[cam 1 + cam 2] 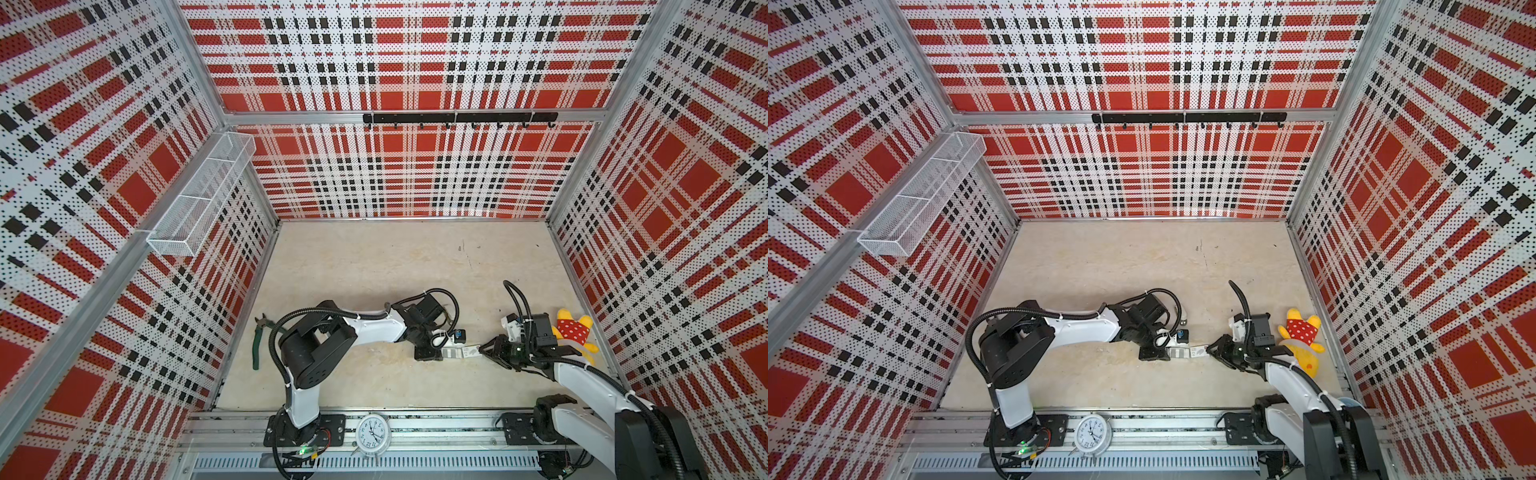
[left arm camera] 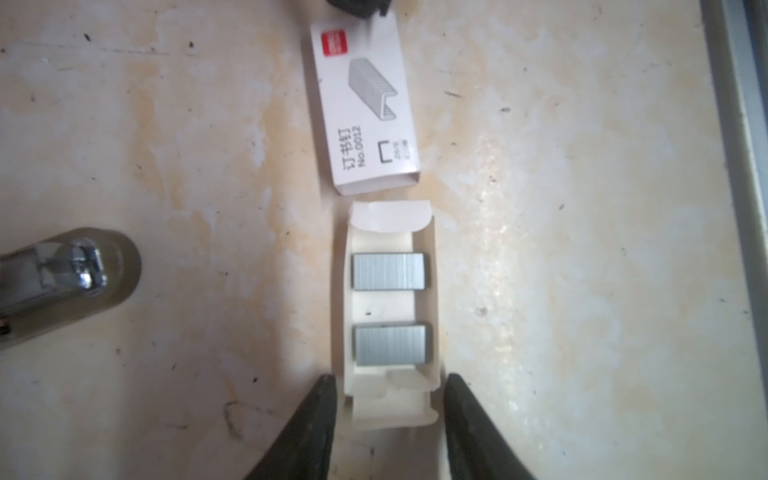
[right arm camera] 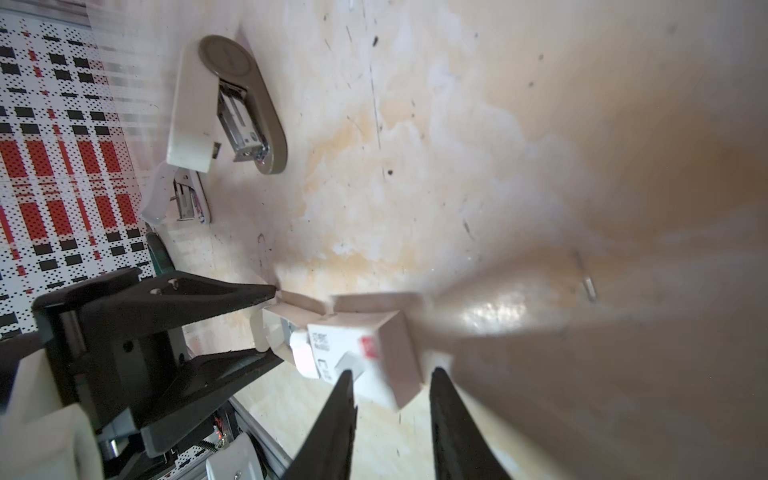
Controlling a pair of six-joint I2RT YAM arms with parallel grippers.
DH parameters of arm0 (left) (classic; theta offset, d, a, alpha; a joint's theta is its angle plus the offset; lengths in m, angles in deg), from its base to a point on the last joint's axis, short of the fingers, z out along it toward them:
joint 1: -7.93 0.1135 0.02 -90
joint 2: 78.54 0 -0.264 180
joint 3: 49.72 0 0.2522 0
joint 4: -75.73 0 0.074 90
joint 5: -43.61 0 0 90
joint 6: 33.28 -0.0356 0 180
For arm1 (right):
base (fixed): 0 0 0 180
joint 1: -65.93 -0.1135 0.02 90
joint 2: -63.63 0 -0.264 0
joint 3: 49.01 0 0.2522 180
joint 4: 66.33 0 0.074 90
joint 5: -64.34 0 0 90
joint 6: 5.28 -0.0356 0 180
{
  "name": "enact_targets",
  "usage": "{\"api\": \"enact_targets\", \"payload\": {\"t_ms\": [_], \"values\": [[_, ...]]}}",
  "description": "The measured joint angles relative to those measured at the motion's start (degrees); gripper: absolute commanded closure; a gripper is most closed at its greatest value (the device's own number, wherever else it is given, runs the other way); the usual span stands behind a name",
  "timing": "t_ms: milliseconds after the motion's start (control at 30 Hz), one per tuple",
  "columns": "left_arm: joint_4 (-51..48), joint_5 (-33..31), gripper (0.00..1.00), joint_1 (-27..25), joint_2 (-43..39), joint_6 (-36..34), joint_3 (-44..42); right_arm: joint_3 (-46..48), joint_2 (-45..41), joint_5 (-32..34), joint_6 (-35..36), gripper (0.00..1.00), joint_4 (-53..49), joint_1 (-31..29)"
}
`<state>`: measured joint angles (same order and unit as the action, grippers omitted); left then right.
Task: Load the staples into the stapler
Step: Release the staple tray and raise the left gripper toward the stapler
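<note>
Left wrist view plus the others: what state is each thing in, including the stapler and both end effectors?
Sleeve: off the tray, lying flat.
Tray: pulled out, uncovered.
Staples: two strips lying in the tray, not loaded.
Stapler: opened up, metal channel exposed.
Left end effector: open, straddling the tray's end.
Right end effector: open, at the sleeve's end.
</note>
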<state>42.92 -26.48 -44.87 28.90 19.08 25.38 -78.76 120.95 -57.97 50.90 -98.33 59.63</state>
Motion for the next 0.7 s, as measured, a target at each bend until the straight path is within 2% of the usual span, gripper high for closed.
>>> {"api": "enact_targets", "payload": {"t_ms": [233, 433, 500, 700], "values": [[-1.0, -1.0, 0.25, 0.0, -0.6, -0.2, 0.0, -1.2, -3.5, 1.1, -0.2, 0.58, -1.7, 0.0], [-6.0, -1.2, 0.18, 0.0, -2.1, -0.2, 0.8, -4.4, -2.9, 2.0, 0.0, 0.54, -2.0, 0.0], [-9.6, -1.0, 0.17, 0.1, -2.6, -0.6, 3.2, -5.4, -2.4, 2.3, 0.0, 0.54, -1.7, 0.1], [-19.3, -0.6, 0.16, 1.9, -2.8, -5.5, 18.8, -10.4, 1.2, 3.1, 0.2, 0.55, -1.6, 1.4]]}}
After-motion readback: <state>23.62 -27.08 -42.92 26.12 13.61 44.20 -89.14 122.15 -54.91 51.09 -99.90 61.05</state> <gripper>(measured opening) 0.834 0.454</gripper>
